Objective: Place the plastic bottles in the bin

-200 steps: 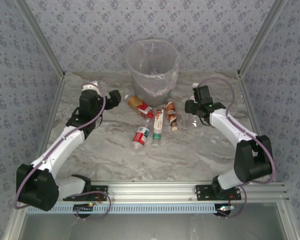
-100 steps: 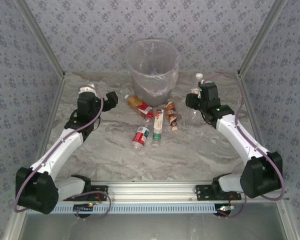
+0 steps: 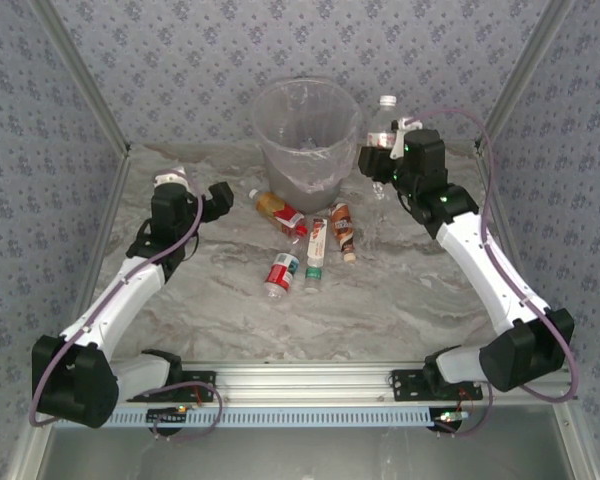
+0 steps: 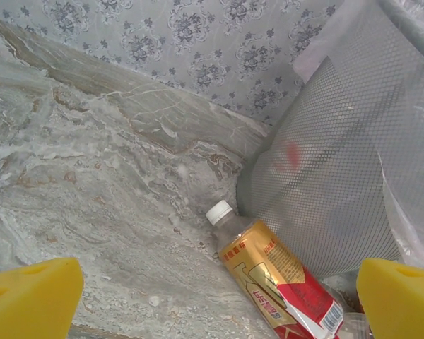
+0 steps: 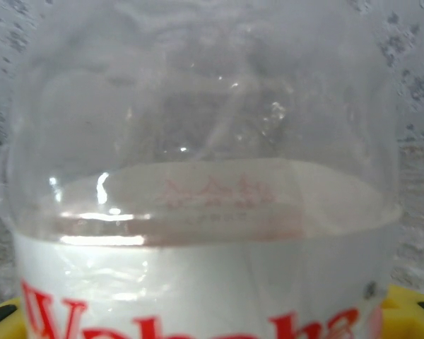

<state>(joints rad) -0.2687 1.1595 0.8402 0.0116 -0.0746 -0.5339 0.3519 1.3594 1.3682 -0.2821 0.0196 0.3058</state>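
My right gripper (image 3: 378, 160) is shut on a clear plastic bottle (image 3: 384, 125) with a white cap and holds it upright, in the air, just right of the bin (image 3: 305, 135). In the right wrist view this bottle (image 5: 205, 212) shows a white label with red letters. The bin is round grey mesh lined with a clear bag. Several more bottles lie in front of it: a gold-and-red one (image 3: 280, 212), a brown one (image 3: 342, 228), a white-and-green one (image 3: 315, 250) and a red-labelled one (image 3: 280, 272). My left gripper (image 3: 220, 200) is open, left of the gold-and-red bottle (image 4: 279, 279), with nothing between its jaws.
The patterned back wall stands close behind the bin's mesh wall (image 4: 339, 176). Bare marble table (image 3: 400, 300) stretches in front of the lying bottles and along the left side.
My right arm has lifted its bottle off the table and carried it up and back toward the bin's right rim. The left arm has shifted only slightly.
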